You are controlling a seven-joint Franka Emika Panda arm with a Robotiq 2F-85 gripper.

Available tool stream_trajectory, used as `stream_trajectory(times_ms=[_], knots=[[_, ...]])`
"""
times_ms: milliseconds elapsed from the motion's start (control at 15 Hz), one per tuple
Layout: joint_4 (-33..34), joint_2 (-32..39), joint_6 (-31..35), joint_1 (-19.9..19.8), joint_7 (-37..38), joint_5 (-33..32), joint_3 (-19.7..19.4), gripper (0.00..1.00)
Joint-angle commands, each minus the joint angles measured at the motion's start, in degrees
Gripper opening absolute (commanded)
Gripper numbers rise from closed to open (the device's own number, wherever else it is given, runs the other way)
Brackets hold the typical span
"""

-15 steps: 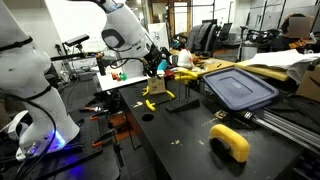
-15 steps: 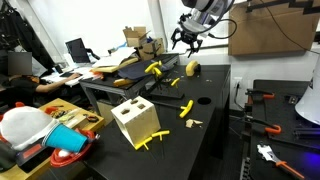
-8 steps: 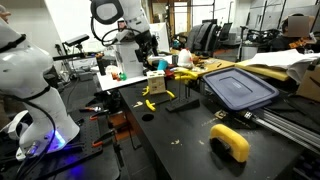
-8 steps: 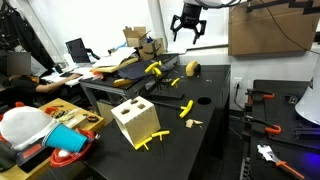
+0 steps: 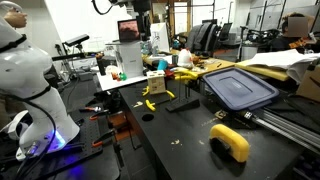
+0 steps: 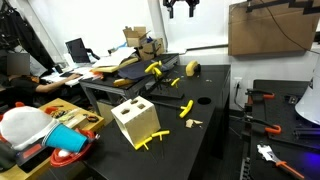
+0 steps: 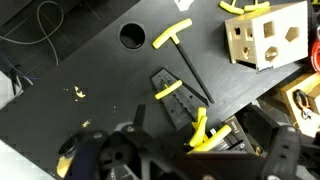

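Gripper (image 6: 181, 12) way up top, pts down, fingers spread wide, empty.

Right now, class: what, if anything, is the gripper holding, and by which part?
Nothing is held. The gripper hangs open high above the black table, with nothing between its jaws. The wooden box and yellow pegs lie below, untouched.

A black tabletop (image 6: 205, 118) with a round hole (image 7: 131, 35) cut through it carries scattered parts. In an exterior view, a pale wooden box with shaped holes (image 6: 135, 122) stands at one corner, with a small yellow peg (image 6: 148, 143) just beside it at the edge. A yellow T-shaped peg (image 7: 172, 34) lies near the hole, and a flat black strip (image 7: 170, 95) lies near that. A yellow arch-shaped block (image 5: 230, 142) lies toward the opposite end of the tabletop, well apart from the box.
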Motion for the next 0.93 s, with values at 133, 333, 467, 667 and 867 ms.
stream_trajectory(times_ms=[133,333,467,667,867], knots=[[14.58,9.93,-9.43,2.59,-12.30,-7.11,-1.82,1.00],[19.04,13.91,-9.84,3.77,-19.79,-10.53,-2.24,1.00],[20.91,15.58,-9.24,4.22,-24.44,-12.42,-2.46,1.00],[23.07,17.41,-9.03,4.49,-29.07,-12.83,-2.72,1.00],[24.79,18.62,-9.98,4.81,-32.02,-11.85,-2.95,1.00]])
